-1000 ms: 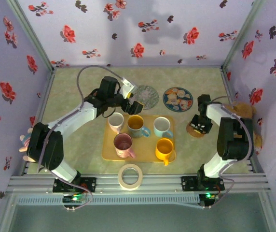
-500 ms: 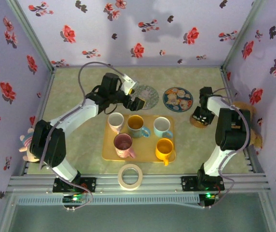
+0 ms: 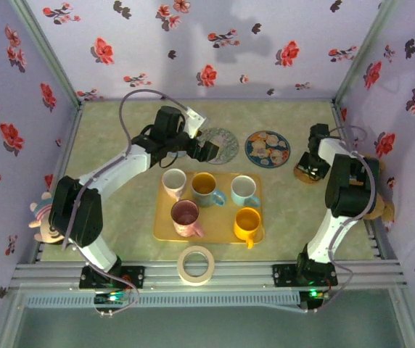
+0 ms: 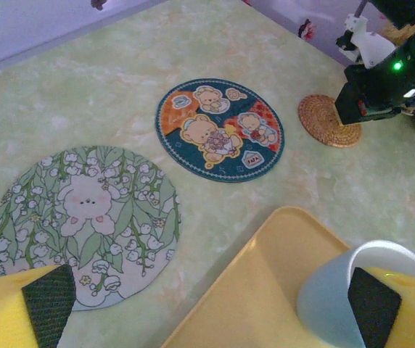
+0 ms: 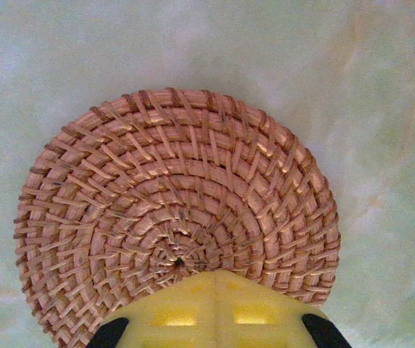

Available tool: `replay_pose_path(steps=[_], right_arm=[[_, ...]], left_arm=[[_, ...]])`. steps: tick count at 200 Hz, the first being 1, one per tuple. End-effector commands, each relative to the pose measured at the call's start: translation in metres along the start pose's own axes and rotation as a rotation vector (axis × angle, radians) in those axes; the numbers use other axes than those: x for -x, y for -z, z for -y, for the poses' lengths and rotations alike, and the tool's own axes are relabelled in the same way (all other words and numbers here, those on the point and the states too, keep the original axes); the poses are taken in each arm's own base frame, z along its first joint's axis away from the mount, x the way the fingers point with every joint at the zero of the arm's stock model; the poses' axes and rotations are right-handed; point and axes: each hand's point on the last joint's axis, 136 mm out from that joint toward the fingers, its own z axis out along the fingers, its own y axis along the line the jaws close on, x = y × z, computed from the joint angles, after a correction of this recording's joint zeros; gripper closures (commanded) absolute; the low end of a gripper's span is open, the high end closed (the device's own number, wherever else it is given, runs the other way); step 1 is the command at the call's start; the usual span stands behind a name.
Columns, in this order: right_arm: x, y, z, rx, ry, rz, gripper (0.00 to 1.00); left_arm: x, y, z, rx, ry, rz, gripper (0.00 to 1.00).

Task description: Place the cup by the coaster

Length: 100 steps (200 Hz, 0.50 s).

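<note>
Now, cup: the pale blue cup (image 3: pixel 244 190) stands upright at the back right corner of the yellow tray (image 3: pixel 216 221), among four others; it is near the bear coaster (image 3: pixel 267 147) but not beside it; which cup is meant I cannot tell
Handling: it looks like glazed ceramic, so probably stiff, smooth, fairly weighty and breakable if dropped; best pinched over the rim wall, one finger inside, away from the handle
Left gripper (image 3: pixel 207 151): jaws spread wide and empty; it hovers at the green coaster (image 3: pixel 226 141) edge, just behind the tray
Right gripper (image 5: pixel 212 284): jaws closed, tip over the woven coaster's middle; pinching or pressing, I cannot tell
Since a second ago: woven coaster and right gripper went back and rightward together; left gripper crept backward; cups unmoved
</note>
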Motion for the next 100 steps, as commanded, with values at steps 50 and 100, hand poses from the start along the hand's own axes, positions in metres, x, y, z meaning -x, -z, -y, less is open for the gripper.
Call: replay_pose_path(steps=[50,100], right_arm=[[0.047,-0.010,-0.014,0.024,0.005,0.041,1.00],[0.064,-0.021,-0.024,0.036,0.019,0.031,1.00]], left_arm=[[0.013,-0.011,-0.006,0.023,0.038,0.031,0.00],[0.010,-0.013,-0.009,0.032,0.035,0.021,0.01]])
